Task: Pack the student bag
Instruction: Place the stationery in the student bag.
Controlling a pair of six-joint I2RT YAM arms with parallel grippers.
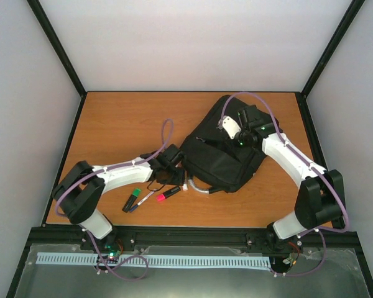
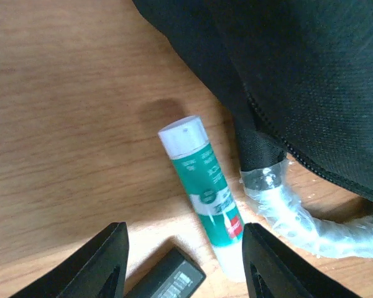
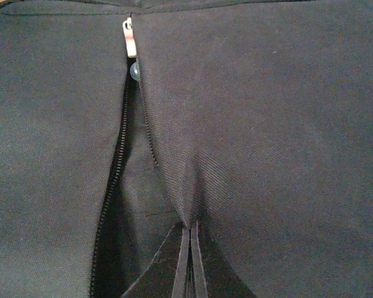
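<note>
Your left gripper [image 2: 185,251] hangs half open, empty, over a glue stick [image 2: 205,186]; your right gripper [image 3: 189,264] is clamped on student bag [image 1: 221,158] fabric; bag sits 3 o'clock of bench [image 1: 124,124] centre.

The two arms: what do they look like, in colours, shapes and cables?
Both the left arm and the right arm have white links and bulky black joints. A thin purple cable loops along each. The left fingers are black wedges. A green light glows near the right wrist.
</note>
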